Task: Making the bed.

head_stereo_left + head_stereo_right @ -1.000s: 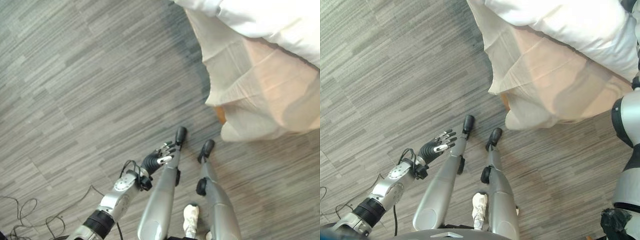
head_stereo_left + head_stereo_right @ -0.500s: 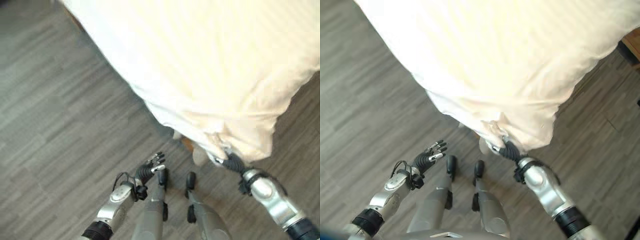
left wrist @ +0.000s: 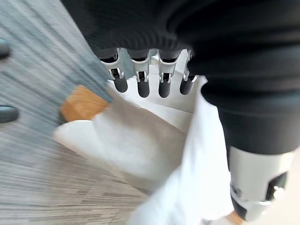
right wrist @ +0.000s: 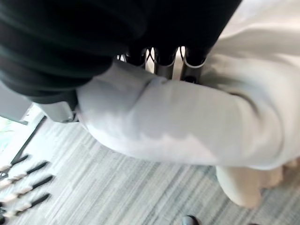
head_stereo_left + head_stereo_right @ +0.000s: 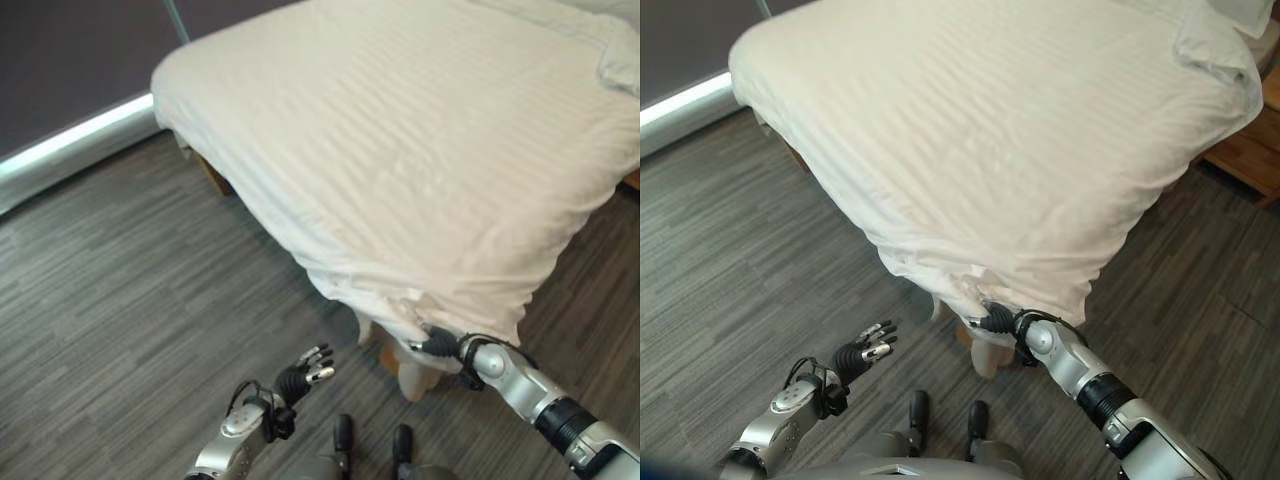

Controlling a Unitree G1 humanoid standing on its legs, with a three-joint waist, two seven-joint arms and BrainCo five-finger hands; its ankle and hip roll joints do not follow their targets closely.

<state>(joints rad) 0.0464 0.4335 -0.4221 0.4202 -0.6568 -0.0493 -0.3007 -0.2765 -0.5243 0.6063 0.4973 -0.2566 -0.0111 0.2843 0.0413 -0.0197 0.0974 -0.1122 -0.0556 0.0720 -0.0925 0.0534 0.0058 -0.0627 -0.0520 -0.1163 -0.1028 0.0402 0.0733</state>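
- The bed [image 5: 420, 130] stands on grey plank flooring [image 5: 120, 300], spread with a white striped duvet [image 5: 1000, 130] that hangs over its near corner.
- The right hand [image 5: 996, 320] is at that near corner, fingers curled into a bunched fold of the duvet.
- The left hand [image 5: 303, 370] hovers over the flooring, apart from the bed, fingers spread and holding nothing.
- A pillow [image 5: 1210, 50] lies at the bed's far end.
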